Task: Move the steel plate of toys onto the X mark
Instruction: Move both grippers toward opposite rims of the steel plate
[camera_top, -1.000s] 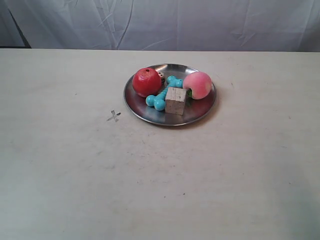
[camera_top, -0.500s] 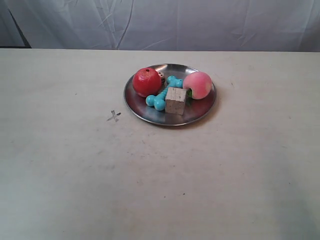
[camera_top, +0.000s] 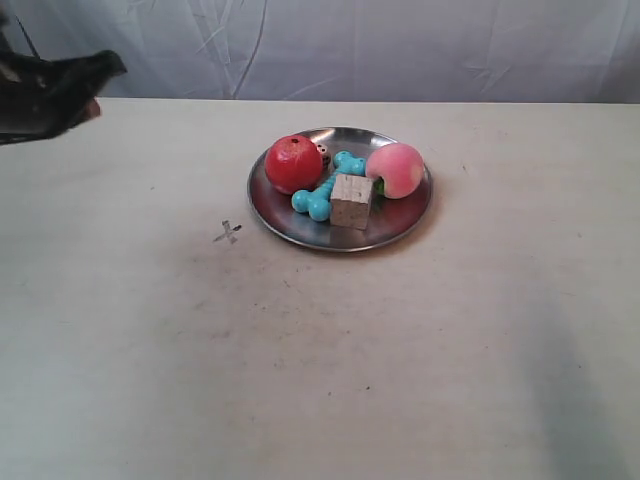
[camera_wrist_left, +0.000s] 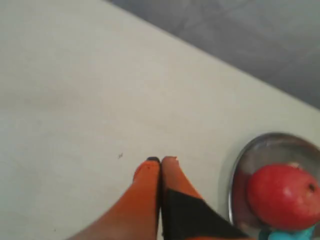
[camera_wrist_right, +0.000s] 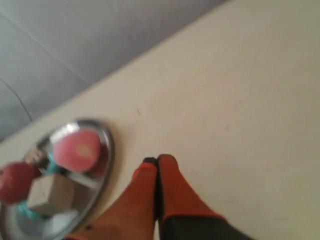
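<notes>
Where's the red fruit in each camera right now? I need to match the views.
Exterior view: the red fruit sits on the steel plate, on the side nearest the X mark.
Left wrist view: the red fruit lies on the plate, beside the shut left gripper.
Right wrist view: the red fruit is beyond the wooden cube from the right gripper.
Shared landmark: the plate's shiny rim.

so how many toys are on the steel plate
5. Red fruit at the exterior view's left, die half hidden behind it, turquoise dumbbell central, wooden cube nearest the camera, peach at right. More could be hidden.
</notes>
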